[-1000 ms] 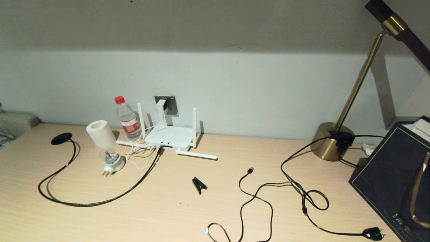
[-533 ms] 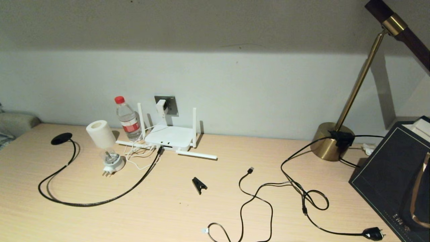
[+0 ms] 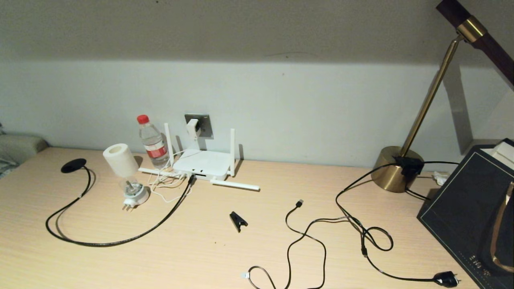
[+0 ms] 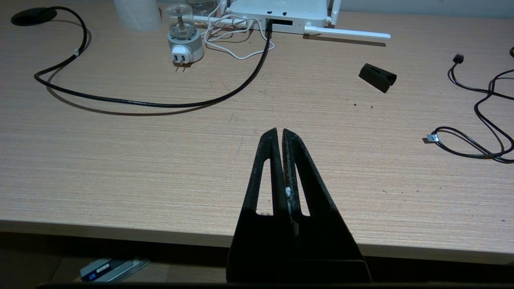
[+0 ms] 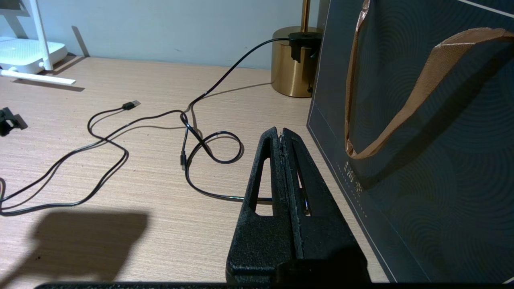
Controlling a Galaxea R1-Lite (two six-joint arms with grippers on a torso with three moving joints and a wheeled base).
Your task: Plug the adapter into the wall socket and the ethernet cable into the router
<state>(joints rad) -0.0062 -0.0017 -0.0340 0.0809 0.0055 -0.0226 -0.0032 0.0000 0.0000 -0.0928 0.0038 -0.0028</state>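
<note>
The white adapter (image 3: 192, 127) sits in the dark grey wall socket (image 3: 204, 124), its thin white cord looping down by the router (image 3: 202, 163). The thick black ethernet cable (image 3: 120, 241) runs from its black disc (image 3: 73, 165) across the desk, and its tip sits in a port on the router's front edge (image 4: 268, 25). My left gripper (image 4: 280, 130) is shut and empty above the desk's near edge. My right gripper (image 5: 280, 130) is shut and empty beside the dark paper bag (image 5: 421, 132). Neither gripper shows in the head view.
A water bottle (image 3: 152, 141), a white-shaded plug lamp (image 3: 124, 172), a small black clip (image 3: 237, 220), a thin black USB cable (image 3: 299, 237) and a black lamp cord with plug (image 3: 445, 277) lie about the desk. A brass lamp base (image 3: 395, 168) stands at back right.
</note>
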